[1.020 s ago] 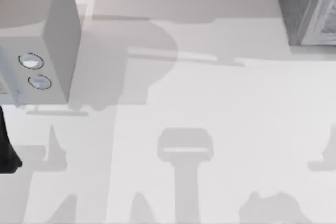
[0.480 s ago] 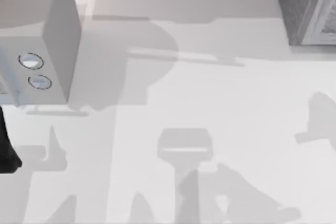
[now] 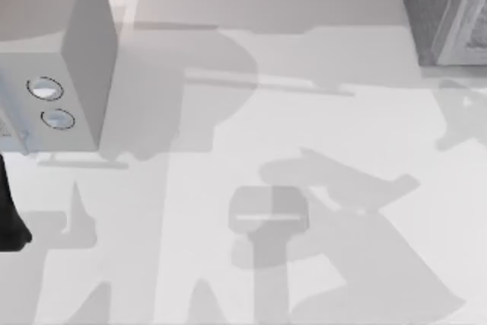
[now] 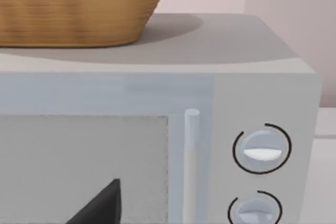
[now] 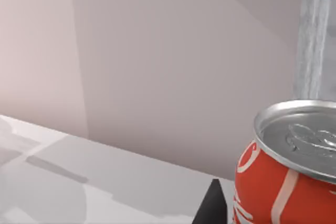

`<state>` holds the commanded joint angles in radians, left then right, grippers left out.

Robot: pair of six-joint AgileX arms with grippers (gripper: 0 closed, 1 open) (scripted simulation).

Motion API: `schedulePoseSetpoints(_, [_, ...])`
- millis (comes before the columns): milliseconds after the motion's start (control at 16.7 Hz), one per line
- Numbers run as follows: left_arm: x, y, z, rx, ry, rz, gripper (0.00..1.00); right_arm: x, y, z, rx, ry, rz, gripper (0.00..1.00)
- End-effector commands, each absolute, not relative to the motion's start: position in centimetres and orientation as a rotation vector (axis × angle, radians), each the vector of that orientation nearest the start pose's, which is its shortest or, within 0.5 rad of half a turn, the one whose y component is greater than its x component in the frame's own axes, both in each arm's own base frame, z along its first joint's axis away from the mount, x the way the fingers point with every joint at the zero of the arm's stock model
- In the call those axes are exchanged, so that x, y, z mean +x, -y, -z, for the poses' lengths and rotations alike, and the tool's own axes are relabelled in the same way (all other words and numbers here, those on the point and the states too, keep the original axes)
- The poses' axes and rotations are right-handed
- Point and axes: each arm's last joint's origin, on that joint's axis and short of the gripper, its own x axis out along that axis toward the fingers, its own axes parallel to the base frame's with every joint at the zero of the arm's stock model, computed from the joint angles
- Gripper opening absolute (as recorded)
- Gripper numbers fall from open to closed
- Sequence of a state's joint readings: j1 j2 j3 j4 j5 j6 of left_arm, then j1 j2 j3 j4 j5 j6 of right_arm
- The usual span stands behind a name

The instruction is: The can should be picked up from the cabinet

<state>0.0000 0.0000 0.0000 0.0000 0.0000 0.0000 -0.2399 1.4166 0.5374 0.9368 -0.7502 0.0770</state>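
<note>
Can (image 5: 286,169), red with white script and a silver lid, stands upright right in front of my right wrist camera, a dark finger tip (image 5: 212,203) of my right claw showing just beside its base. Whether that claw is pinching the can, or spread about it, I cannot tell. Beyond the can rises a speckled grey edge (image 5: 315,35) that I judge to be the cabinet (image 3: 445,9), which the top view puts at the table's far right corner; so the can sits close by the cabinet, though its exact footing is hidden. Step in hand, as I judge it: securing the can and drawing it away. To do it well, the grip should sit at mid-body, the can kept upright, and the lift go clear of the cabinet's edge without scraping. My left arm (image 3: 9,211) is parked at the table's left edge, facing the microwave (image 4: 157,129) with a wicker basket (image 4: 79,6) on top; a dark tip (image 4: 102,205) shows, its state undetermined.
</note>
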Motion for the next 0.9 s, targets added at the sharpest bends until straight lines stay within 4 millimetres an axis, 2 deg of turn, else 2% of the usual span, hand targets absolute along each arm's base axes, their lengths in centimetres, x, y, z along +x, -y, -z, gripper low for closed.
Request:
schedulePoseSetpoints(180, [10.6, 0.1, -16.0, 0.0, 0.0, 0.0, 1.0, 31.4, 7.4, -18.6, 0.0, 0.041, -0.609, 0.0])
schedulePoseSetpoints(360, [10.6, 0.1, -16.0, 0.0, 0.0, 0.0, 1.0, 33.9, 10.3, -14.1, -0.019, 0.04, -0.677, 0.0])
schedulePoseSetpoints(540, [10.6, 0.1, -16.0, 0.0, 0.0, 0.0, 1.0, 34.7, 12.6, -9.4, -0.016, 0.021, -0.726, 0.0])
schedulePoseSetpoints(660, [10.6, 0.1, -16.0, 0.0, 0.0, 0.0, 1.0, 34.7, 13.6, -6.9, -0.008, 0.01, -0.749, 0.0])
schedulePoseSetpoints(780, [10.6, 0.1, -16.0, 0.0, 0.0, 0.0, 1.0, 34.5, 14.1, -5.4, -0.002, 0.002, -0.763, 0.0])
schedulePoseSetpoints(900, [10.6, 0.1, -16.0, 0.0, 0.0, 0.0, 1.0, 34.5, 14.2, -5.0, 0.0, 0.0, -0.766, 0.0])
